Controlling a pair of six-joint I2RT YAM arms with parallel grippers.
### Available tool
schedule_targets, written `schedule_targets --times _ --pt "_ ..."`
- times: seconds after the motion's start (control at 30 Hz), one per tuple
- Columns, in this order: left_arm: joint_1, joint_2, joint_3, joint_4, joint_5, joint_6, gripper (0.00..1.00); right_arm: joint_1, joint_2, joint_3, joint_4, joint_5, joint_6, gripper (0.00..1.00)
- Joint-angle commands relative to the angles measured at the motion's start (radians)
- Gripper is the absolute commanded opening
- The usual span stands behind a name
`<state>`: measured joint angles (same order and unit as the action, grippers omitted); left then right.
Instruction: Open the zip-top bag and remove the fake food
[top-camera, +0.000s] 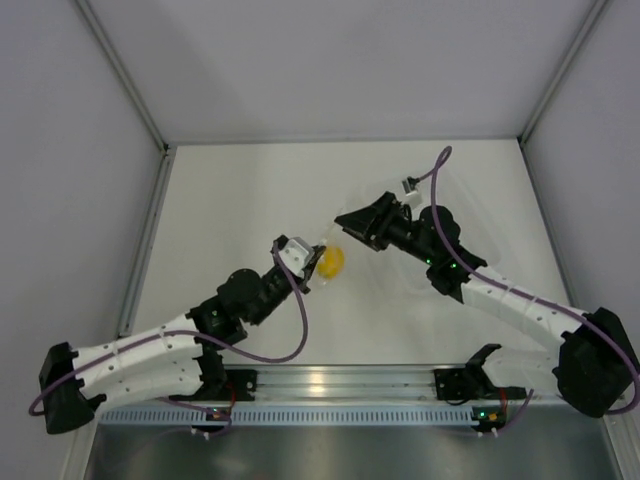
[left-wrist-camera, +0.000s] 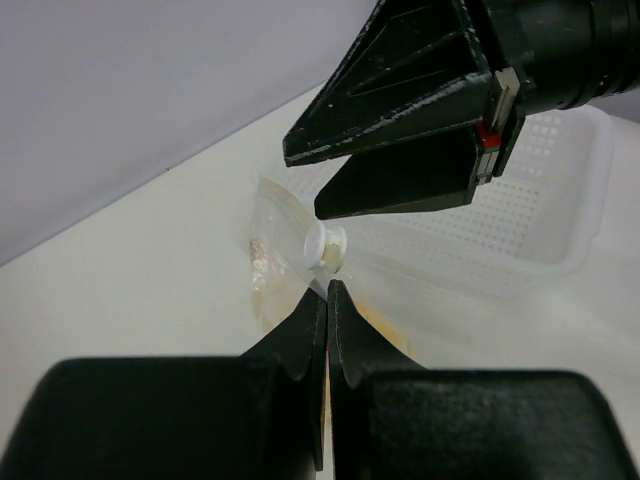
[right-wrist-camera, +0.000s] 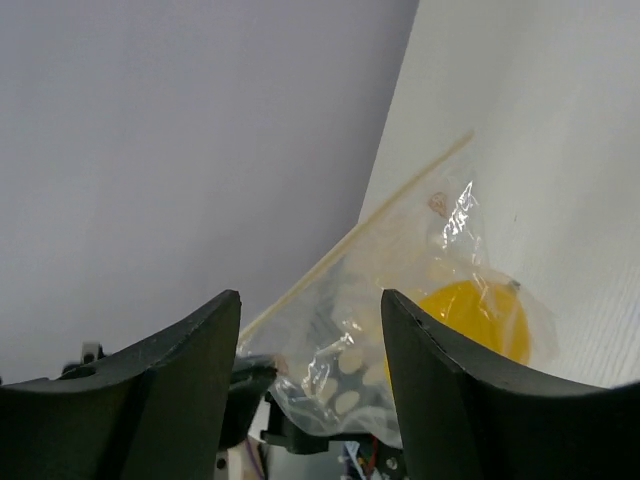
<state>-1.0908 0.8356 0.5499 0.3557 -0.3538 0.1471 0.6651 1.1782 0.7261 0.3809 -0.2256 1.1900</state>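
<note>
From above: stretched in from lower left, left gripper (top-camera: 310, 262) against the zip-top bag (top-camera: 322, 246) holding the fake food (top-camera: 331, 262) mid-table. Bent in from lower right, right gripper (top-camera: 342, 220) just beyond it.

Left wrist: fingers (left-wrist-camera: 296, 345) pressed shut, pinching the bag's edge, right jaws parted just above.

Right wrist: fingers (right-wrist-camera: 180, 370) spread wide, gripping nothing, bag and yellow food beyond them.

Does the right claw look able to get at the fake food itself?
Probably not directly: the fake food lies inside the zip-top bag, so plastic stands between it and the open right claw. The left claw pinches the bag's edge.
</note>
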Motion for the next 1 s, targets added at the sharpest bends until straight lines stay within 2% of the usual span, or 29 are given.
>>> schedule_targets --times 0.0,0.07,0.1,0.17,0.2,0.33,0.4,0.47,0.7,0.9,0.97 --pt "0.066 -0.056 0.117 -0.199 0.112 -0.138 0.00 -0.048 -0.063 0.018 0.136 -0.190 -0.253 0.59" --pt "0.098 -0.070 0.151 -0.277 0.183 -0.187 0.00 -0.067 -0.100 0.062 0.073 -0.270 -0.401 0.58" --pt "0.114 -0.082 0.177 -0.332 0.235 -0.199 0.00 -0.073 -0.113 0.084 -0.029 -0.288 -0.570 0.58" --pt "0.137 -0.089 0.191 -0.353 0.283 -0.227 0.00 -0.065 -0.150 0.127 -0.097 -0.368 -0.728 0.57" --pt "0.138 -0.089 0.197 -0.353 0.352 -0.231 0.00 -0.059 -0.161 0.139 -0.167 -0.401 -0.854 0.57" --pt "0.140 -0.069 0.251 -0.403 0.611 -0.242 0.00 -0.044 -0.202 0.194 -0.344 -0.590 -1.120 0.57" --pt "0.140 -0.064 0.263 -0.403 0.700 -0.242 0.00 -0.012 -0.230 0.214 -0.416 -0.610 -1.257 0.57" --pt "0.140 -0.052 0.285 -0.403 0.786 -0.242 0.00 0.014 -0.267 0.210 -0.430 -0.607 -1.308 0.57" --pt "0.141 -0.030 0.337 -0.417 0.817 -0.264 0.00 0.036 -0.285 0.214 -0.468 -0.734 -1.376 0.53" --pt "0.141 -0.023 0.347 -0.393 0.918 -0.284 0.00 0.068 -0.259 0.203 -0.427 -0.704 -1.357 0.45" --pt "0.141 -0.023 0.351 -0.388 0.934 -0.285 0.00 0.077 -0.250 0.200 -0.404 -0.701 -1.347 0.36"
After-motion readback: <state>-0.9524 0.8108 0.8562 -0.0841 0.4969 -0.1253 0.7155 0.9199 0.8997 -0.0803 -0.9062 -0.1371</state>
